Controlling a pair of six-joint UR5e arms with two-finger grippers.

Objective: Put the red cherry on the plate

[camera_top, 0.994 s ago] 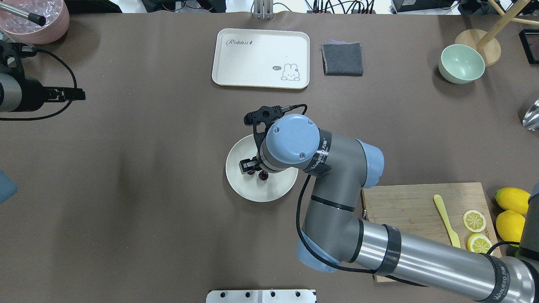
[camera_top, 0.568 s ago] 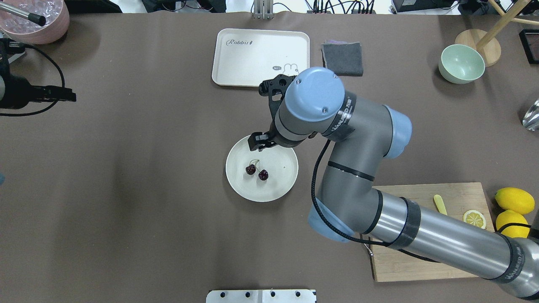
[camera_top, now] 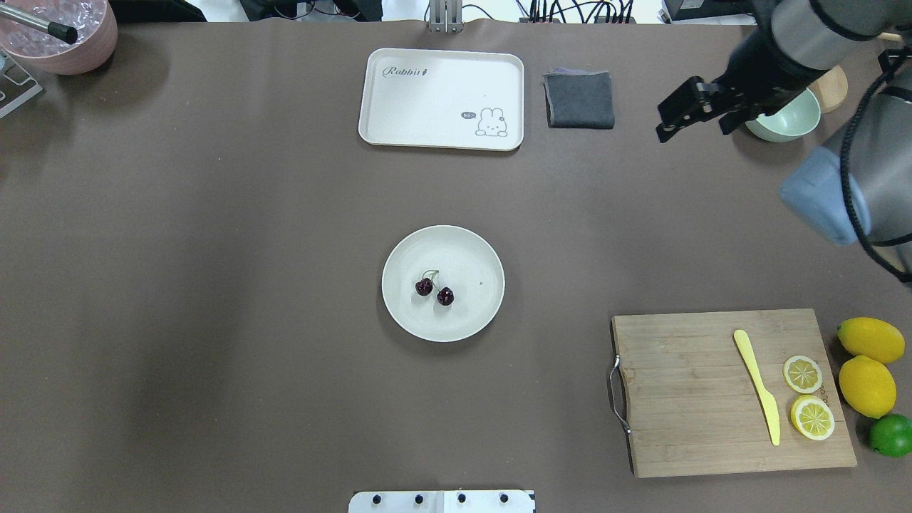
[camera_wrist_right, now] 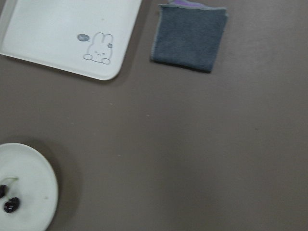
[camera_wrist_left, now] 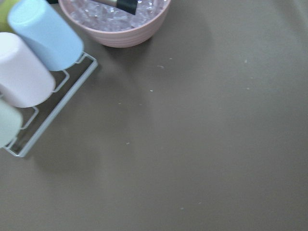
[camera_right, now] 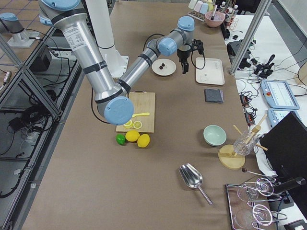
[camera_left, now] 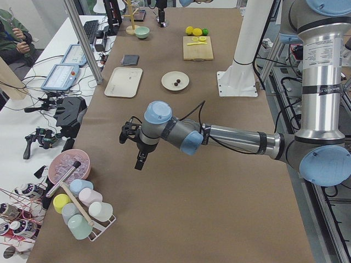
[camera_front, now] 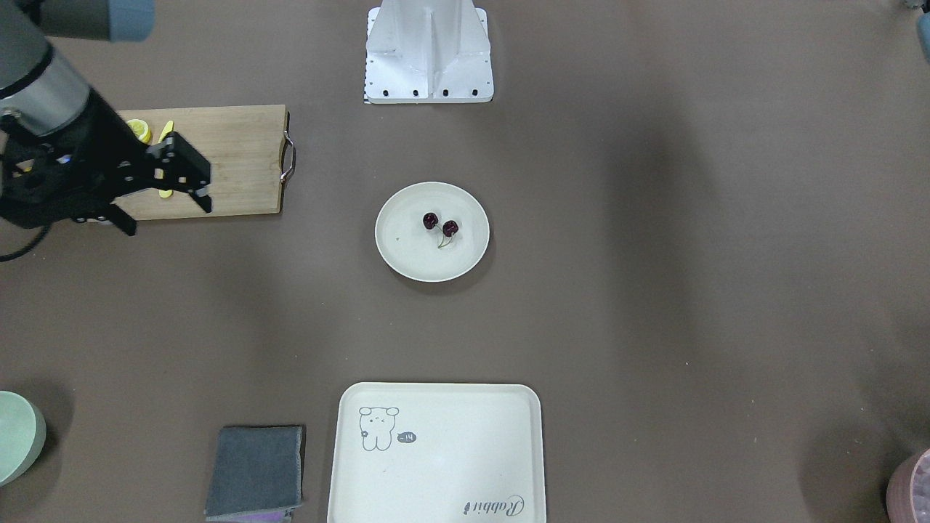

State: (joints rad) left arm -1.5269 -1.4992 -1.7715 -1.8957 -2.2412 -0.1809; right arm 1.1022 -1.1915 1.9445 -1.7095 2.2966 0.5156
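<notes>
Red cherry (camera_top: pixel 445 296) pair sits on the plate (camera_top: pixel 470 249), mid-tabletop — looks done to me. Right end effector (camera_top: pixel 692 130) hangs empty, jaws apart — cherries at its 8 o'clock.

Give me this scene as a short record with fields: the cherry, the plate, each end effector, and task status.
red cherry: joined pair lying inside the plate, left of centre in the overhead view
plate: mid-table, holding only the cherries
right end effector: open, empty, by the pale green bowl, well away from the plate
left end effector: over bare table near the pink bowl; open
task status: cherry rests on the plate
</notes>
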